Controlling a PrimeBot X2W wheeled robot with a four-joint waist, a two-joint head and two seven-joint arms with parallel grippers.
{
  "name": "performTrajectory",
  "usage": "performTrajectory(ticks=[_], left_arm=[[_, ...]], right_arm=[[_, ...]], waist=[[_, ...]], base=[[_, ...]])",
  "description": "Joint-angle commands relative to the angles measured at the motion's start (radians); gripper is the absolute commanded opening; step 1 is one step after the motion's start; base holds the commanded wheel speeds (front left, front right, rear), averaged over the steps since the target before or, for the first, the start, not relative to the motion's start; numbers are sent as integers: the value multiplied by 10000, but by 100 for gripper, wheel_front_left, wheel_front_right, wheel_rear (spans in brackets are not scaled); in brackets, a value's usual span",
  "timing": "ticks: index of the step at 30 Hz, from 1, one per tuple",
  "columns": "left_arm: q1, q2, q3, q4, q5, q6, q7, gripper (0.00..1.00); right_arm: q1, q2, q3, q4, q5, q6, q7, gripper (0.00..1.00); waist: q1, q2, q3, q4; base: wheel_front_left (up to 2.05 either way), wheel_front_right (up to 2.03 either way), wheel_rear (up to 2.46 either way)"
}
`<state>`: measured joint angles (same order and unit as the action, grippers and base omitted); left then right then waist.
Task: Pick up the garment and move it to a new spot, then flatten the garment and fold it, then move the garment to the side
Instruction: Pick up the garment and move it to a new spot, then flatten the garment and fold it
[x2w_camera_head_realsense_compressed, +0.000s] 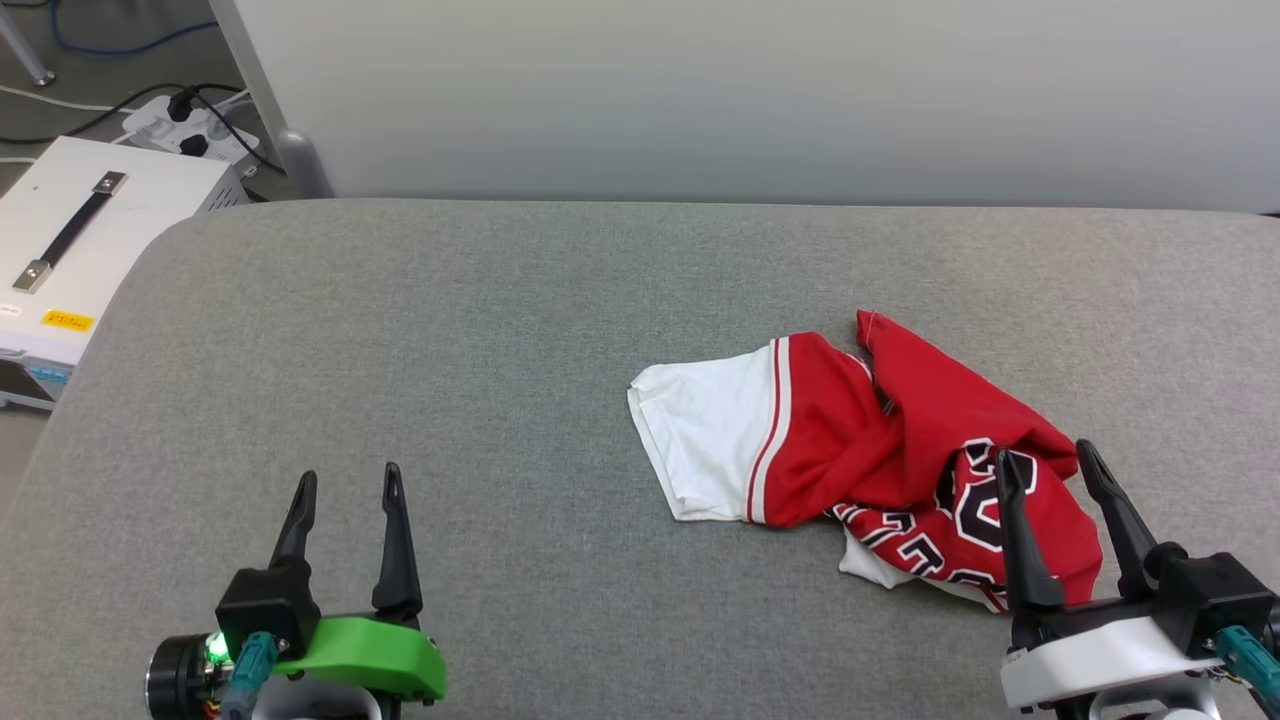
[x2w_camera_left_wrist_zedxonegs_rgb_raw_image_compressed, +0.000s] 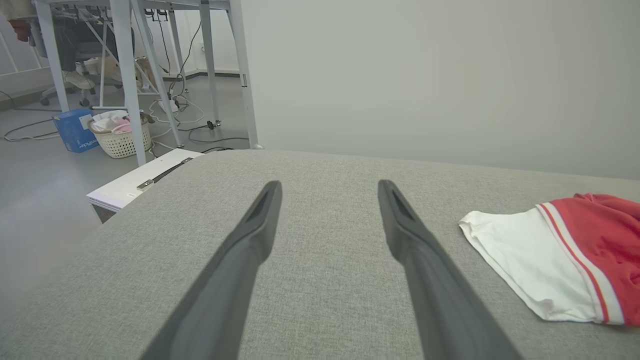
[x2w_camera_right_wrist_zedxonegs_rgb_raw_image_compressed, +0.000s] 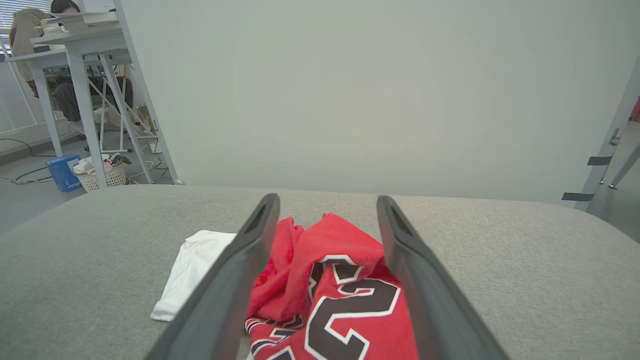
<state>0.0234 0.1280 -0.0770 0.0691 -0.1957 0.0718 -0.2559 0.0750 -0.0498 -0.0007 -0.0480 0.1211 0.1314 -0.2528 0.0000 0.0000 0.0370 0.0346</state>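
Note:
The garment lies crumpled right of centre on the grey padded table: red body, a white sleeve with striped trim spread to the left, black white-outlined print at the near side. My right gripper hovers open over the garment's near right part, its fingers apart with nothing between them; in the right wrist view the garment sits between and beyond the right gripper. My left gripper stands open at the lower left, well clear of the cloth. The left wrist view has the left gripper over bare table and the garment at the right.
A white case with a black handle stands off the table's left edge, beside a power strip and cables. A pale wall runs behind the table. Desk legs, a basket and a seated person are at the far left.

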Motion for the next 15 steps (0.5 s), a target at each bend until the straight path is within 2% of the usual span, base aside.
performTrajectory(ticks=[1, 15], left_arm=[[192, -101, 99, 48, 182, -131, -58, 100], [300, -532, 581, 445, 786, -759, -59, 100]], right_arm=[[140, -5, -18, 55, 118, -7, -90, 100], [238, -5, -18, 201, 122, -7, -90, 100]], waist=[[0, 0, -17, -5], [0, 0, -92, -36]], base=[[0, 0, 0], [0, 0, 0]])
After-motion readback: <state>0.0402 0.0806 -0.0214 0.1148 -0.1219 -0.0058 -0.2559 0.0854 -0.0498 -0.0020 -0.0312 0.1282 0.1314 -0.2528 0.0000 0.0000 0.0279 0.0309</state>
